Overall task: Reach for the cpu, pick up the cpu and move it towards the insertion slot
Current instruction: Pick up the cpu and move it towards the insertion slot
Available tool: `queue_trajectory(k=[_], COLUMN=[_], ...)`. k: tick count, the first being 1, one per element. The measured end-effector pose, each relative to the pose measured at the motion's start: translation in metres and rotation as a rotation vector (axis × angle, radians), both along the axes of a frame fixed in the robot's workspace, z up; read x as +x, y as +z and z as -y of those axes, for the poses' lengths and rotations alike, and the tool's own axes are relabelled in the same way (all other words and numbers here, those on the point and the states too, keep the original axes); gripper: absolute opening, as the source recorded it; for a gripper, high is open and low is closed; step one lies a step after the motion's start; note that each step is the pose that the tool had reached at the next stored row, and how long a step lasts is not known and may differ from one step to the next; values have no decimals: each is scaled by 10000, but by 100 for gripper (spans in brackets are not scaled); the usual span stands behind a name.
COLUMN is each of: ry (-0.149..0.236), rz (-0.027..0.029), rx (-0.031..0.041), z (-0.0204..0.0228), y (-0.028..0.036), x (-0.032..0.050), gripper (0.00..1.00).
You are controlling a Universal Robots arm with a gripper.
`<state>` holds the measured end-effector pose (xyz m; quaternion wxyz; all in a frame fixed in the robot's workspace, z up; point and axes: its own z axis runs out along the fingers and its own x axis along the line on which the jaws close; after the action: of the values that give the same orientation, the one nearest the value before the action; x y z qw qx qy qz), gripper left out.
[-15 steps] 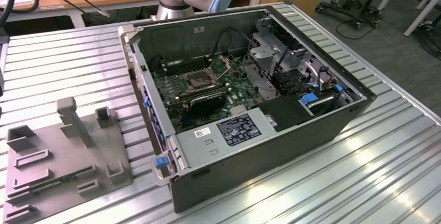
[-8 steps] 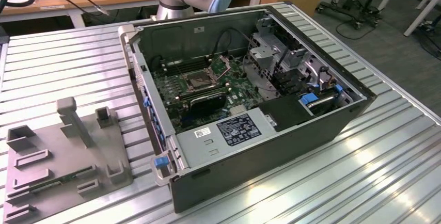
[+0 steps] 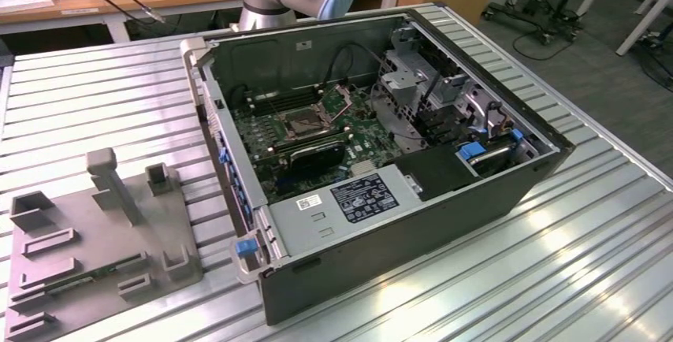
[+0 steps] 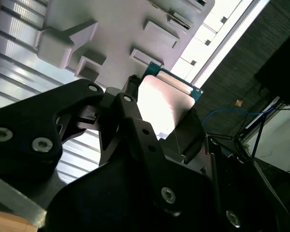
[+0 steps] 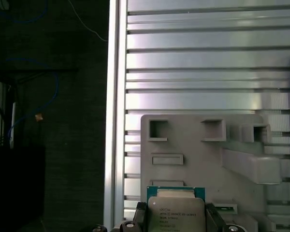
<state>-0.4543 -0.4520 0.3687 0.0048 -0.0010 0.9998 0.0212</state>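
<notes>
We see black hand (image 5: 176, 216) closed on thin silvery square cpu (image 5: 176, 208), over grey plastic tray (image 5: 193, 154). Pick-up looks done; carry to silver-framed dark socket (image 3: 299, 125), well apart, needs level grip.

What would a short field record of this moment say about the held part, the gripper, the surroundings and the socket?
Held part: cpu, silvery top face visible in both wrist views
Gripper state: gripper shut on the cpu, fingers on two opposite edges
Behind the cpu: grey tray with rectangular recesses, on a slatted metal table
Socket: insertion slot on the green board
Enclosure: computer case, side open
</notes>
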Motion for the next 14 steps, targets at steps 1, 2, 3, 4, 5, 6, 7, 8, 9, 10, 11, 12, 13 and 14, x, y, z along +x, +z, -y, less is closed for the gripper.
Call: queue_trajectory(k=[1,2,3,4,5,6,7,8,9,10,11,12,13,14], ry=[0,0,0,0,0,0,0,0,0,0,0,0,0,0], rz=[0,0,0,-1,0,0,0,0,0,1,0,0,0,0], rx=[0,0,0,-1,0,0,0,0,0,1,0,0,1,0], z=[0,0,0,0,0,0,0,0,0,0,0,0,0,0], y=[13,27,40,53,65,77,88,100,110,121,133,143,150,157], x=[0,0,0,0,0,0,0,0,0,0,0,0,0,0], gripper=[55,55,55,55,55,55,55,55,55,55,55,55,55,55])
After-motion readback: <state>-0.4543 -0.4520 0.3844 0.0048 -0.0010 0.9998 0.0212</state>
